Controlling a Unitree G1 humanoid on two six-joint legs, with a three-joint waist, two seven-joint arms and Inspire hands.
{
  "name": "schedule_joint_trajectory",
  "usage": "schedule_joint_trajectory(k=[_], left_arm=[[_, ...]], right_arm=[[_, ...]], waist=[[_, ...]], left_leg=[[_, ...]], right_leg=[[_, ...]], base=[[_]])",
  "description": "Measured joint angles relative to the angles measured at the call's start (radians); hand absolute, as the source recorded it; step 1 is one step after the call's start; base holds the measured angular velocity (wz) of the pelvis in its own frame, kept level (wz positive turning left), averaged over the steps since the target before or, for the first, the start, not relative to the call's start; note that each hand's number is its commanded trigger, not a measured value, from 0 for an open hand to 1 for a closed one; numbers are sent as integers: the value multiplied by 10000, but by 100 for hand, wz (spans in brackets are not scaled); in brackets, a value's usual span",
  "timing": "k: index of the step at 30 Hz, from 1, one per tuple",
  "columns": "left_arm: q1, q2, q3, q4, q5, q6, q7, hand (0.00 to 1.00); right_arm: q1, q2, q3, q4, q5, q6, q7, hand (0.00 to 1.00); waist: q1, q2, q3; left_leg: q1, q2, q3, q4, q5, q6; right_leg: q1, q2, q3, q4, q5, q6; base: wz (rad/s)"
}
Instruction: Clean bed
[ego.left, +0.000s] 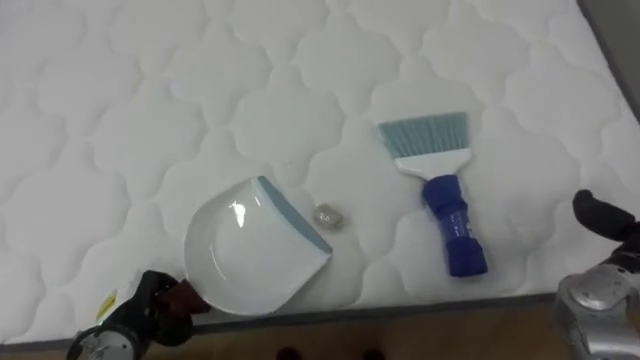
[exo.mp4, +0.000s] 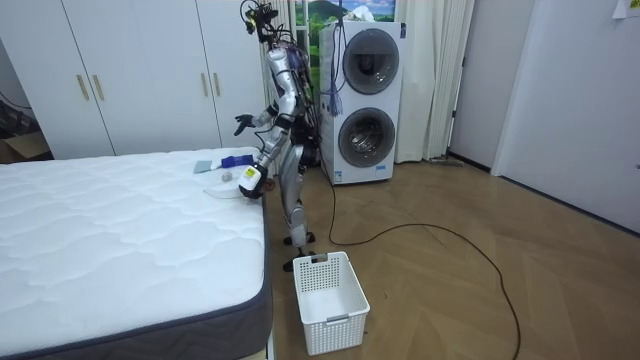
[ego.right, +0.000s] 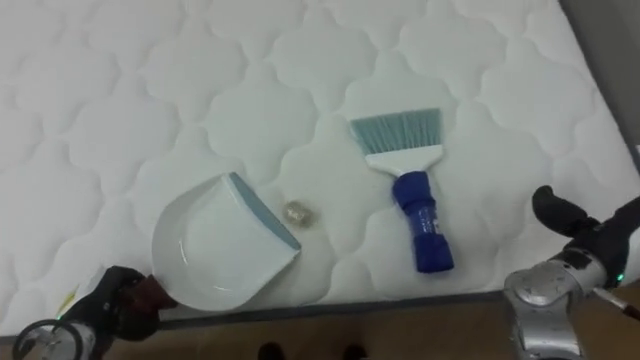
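Observation:
A white dustpan (ego.left: 250, 250) with a grey-blue lip lies on the white quilted mattress (ego.left: 150, 120), near its front edge. My left hand (ego.left: 155, 308) is curled round the pan's handle at the lower left. A small crumpled scrap (ego.left: 328, 215) sits just off the pan's lip. To its right lies a hand brush (ego.left: 445, 200) with a blue handle and pale blue bristles pointing away from me. My right hand (ego.left: 598, 214) hovers over the mattress's right part, apart from the brush, with its fingers relaxed. In the room view I stand at the bed's right side, my left hand (exo.mp4: 249, 180) at the dustpan (exo.mp4: 222, 186).
The mattress edge (ego.left: 400, 308) runs along the bottom, with wooden floor below it. In the room view a white basket (exo.mp4: 330, 288) stands on the floor by the bed. A stacked washer and dryer (exo.mp4: 365, 100) and white wardrobes (exo.mp4: 150, 75) stand behind me.

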Motion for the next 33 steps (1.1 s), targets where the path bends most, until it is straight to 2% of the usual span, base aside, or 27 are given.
schedule_joint_trajectory(k=[3, 8, 11, 16, 21, 24, 33], left_arm=[[-103, -4, -1, 15, -1, -40, -293, 100], [-145, -1, 12, 62, -35, -48, -702, 100], [-177, -1, 9, 70, -62, -45, -858, 100], [-175, -1, -35, 83, -204, -34, -986, 100], [-350, 0, -51, 64, -197, -17, -1045, 100], [-424, 8, -131, 62, -201, -23, -1049, 100], [-673, 76, -677, 245, -407, -31, -1104, 100]], right_arm=[[-20, -5, 347, 1, -16, -224, -9, 0], [-131, -21, 819, -28, -12, -458, 117, 0], [-135, -39, 979, -114, -5, -459, 299, 0], [-132, -74, 1759, -117, 98, -457, 688, 0], [-85, -80, 2539, -110, 199, -447, 1296, 0], [-49, -80, 2945, -83, 329, -407, 1783, 0], [-22, -70, 3690, 31, 539, -297, 2987, 0]], waist=[[182, 83, -1], [201, 103, 4], [196, 102, 5], [213, 70, 27], [180, 145, 133], [218, 196, 160], [453, 220, 156]], left_leg=[[21, -5, 9, -107, 5, -7], [22, -33, 23, -180, 6, -11], [45, -104, 20, -274, 7, -9], [61, -168, 20, -315, 8, -5], [40, -144, -18, -327, 8, -4], [38, -143, -35, -346, 8, -4], [51, -150, -45, -346, 7, -5]], right_leg=[[12, 17, 48, -98, -3, -1], [24, -5, 47, -110, -50, 4], [17, -62, 47, -110, -94, 46], [23, -124, 19, -113, -115, 83], [116, -139, -185, -251, -148, 89], [145, -135, -207, -308, -144, 83], [238, -157, -325, -296, -144, 84]], base=[[0], [0], [1], [1], [10], [2], [2]])
